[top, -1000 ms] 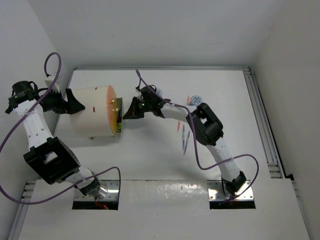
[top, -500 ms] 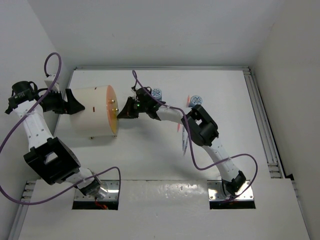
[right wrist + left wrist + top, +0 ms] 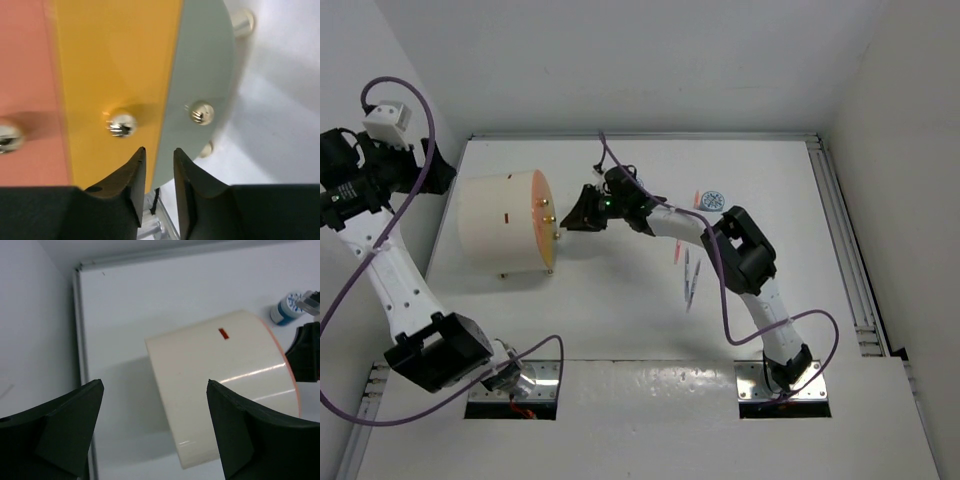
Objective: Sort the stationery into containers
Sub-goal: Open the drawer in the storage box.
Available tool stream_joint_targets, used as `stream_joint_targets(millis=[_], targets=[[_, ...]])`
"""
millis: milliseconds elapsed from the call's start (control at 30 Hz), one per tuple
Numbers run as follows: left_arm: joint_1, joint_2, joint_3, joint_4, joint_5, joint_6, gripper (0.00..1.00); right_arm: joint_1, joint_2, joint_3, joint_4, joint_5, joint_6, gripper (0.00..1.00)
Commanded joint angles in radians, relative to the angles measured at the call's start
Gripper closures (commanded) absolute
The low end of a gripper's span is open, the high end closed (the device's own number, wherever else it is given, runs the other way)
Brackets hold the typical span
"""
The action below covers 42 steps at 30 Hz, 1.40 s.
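The cream drum cabinet [image 3: 500,225] lies on its side with its orange front [image 3: 546,232] facing right, all drawers closed flush. My right gripper [image 3: 582,212] hovers just off that front, empty, its jaws a narrow gap apart. In the right wrist view it [image 3: 159,152] sits below the orange drawer's brass knob [image 3: 121,125]. My left gripper [image 3: 432,174] is raised behind the cabinet, wide open and empty; it sees the cabinet [image 3: 220,385] from above. One patterned roll [image 3: 712,199] and thin pens [image 3: 689,278] lie on the table to the right. A second roll [image 3: 289,308] shows only in the left wrist view.
A grey-green drawer panel with its own knob [image 3: 201,112] sits right of the orange one, a salmon panel [image 3: 25,75] left. A small pink-orange item [image 3: 677,254] lies by the pens. Walls close in the table at left and back; a rail [image 3: 840,230] runs along the right.
The drawer that stood out is now flush. My right gripper pushed up to the front, then backed off a little. My left gripper moved away from the cabinet's back and rose up and left.
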Motion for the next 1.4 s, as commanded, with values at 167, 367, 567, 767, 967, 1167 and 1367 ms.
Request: stream_joint_targets(millis=[167, 367, 567, 767, 967, 1167, 1367], targets=[[-0.188, -0.043, 0.093, 0.031, -0.126, -0.114, 0.12, -0.03, -0.075, 0.029, 0.069, -0.002, 0.021, 0.59], [-0.432, -0.067, -0.02, 0.061, -0.388, -0.166, 0.15, -0.027, -0.041, 0.036, 0.107, -0.007, 0.061, 0.56], [-0.649, -0.044, -0.037, 0.054, -0.669, -0.212, 0.17, -0.028, -0.018, 0.059, 0.118, -0.013, 0.081, 0.55], [-0.768, -0.01, -0.028, 0.029, -0.868, -0.246, 0.15, -0.027, 0.002, 0.069, 0.134, -0.014, 0.099, 0.55], [-0.807, -0.02, -0.083, 0.02, -0.943, -0.237, 0.14, -0.025, 0.026, 0.079, 0.158, -0.026, 0.119, 0.55], [-0.845, 0.002, -0.101, -0.017, -0.987, -0.24, 0.14, -0.022, 0.034, 0.089, 0.183, -0.04, 0.135, 0.54], [-0.847, 0.014, -0.109, -0.029, -0.983, -0.242, 0.15, -0.005, 0.049, 0.115, 0.224, -0.054, 0.15, 0.54]])
